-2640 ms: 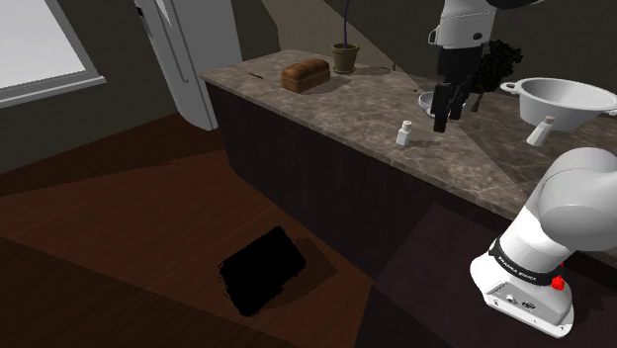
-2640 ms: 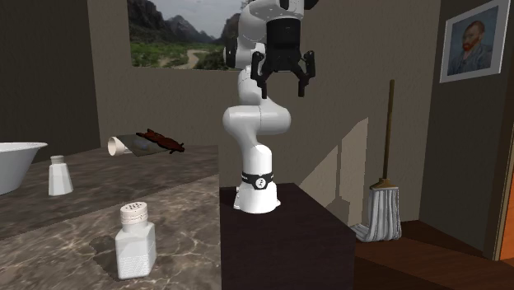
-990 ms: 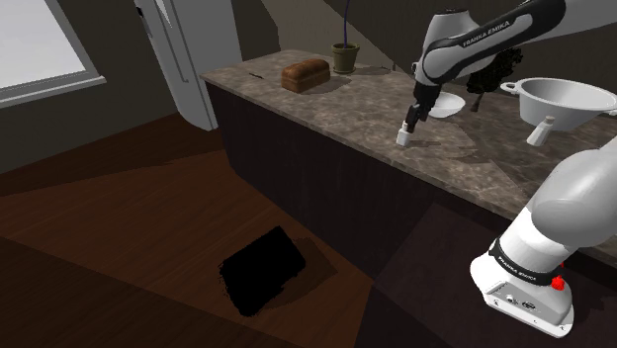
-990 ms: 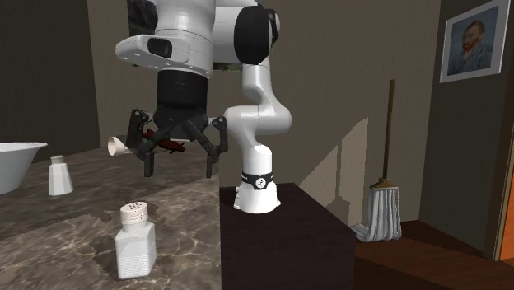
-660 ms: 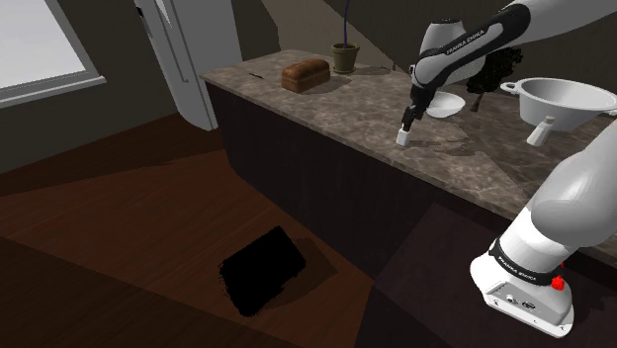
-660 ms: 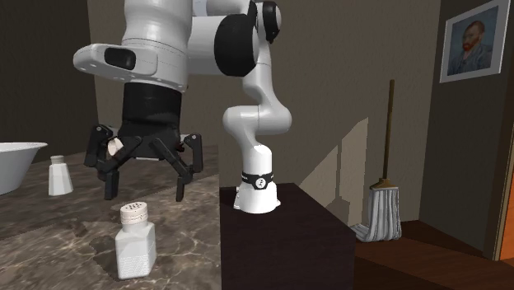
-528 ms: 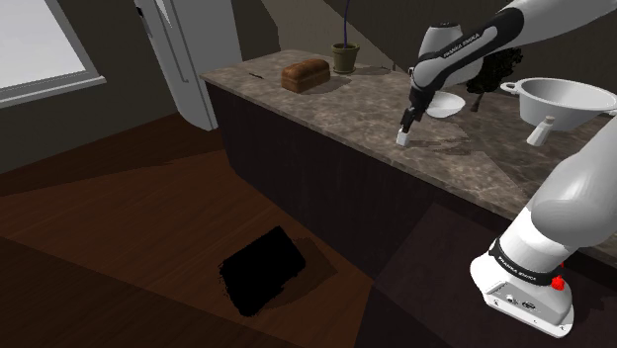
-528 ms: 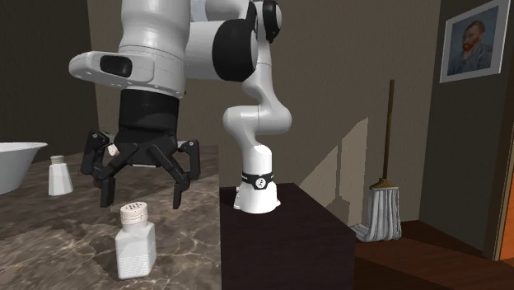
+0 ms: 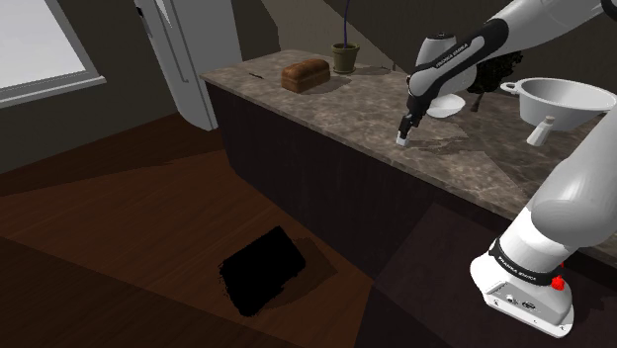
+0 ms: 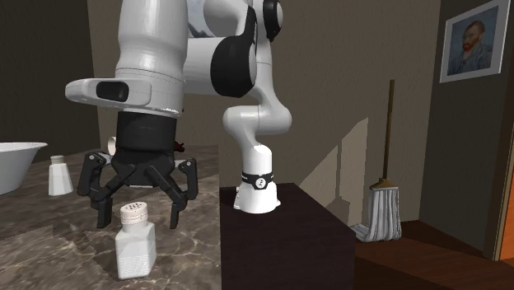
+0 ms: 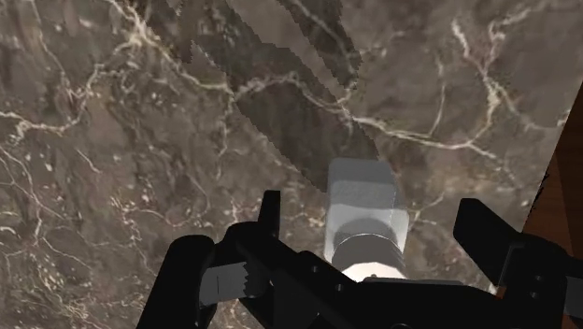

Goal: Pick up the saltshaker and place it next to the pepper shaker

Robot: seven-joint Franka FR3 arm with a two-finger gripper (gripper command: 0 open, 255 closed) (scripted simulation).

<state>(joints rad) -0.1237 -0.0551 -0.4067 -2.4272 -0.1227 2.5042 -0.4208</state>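
The saltshaker [image 10: 134, 245] is a white square bottle with a round cap, standing upright near the front edge of the marble counter [image 10: 49, 239]. My black gripper [image 10: 138, 221] hangs straight over it, open, with its fingertips spread on either side of the cap and not touching it. In the wrist view the saltshaker [image 11: 366, 217] sits between the gripper's [image 11: 378, 232] two fingers with gaps on both sides. From the shoulder view the gripper [image 9: 405, 129] is just above the saltshaker [image 9: 401, 140]. The pepper shaker [image 9: 541, 130] stands beside a white pot, further along the counter [image 10: 58, 175].
A white two-handled pot [image 9: 569, 99], a small white bowl [image 9: 444, 104], a bread loaf [image 9: 305, 73] and a plant pot [image 9: 344, 57] stand on the counter. The counter edge drops to a wooden floor. A mop [image 10: 383, 206] leans on the wall past the stand [image 10: 284, 235].
The arm has swung out over the counter and lowered the gripper until its fingers straddle the saltshaker's cap. The fingers stayed open and the saltshaker has not moved.
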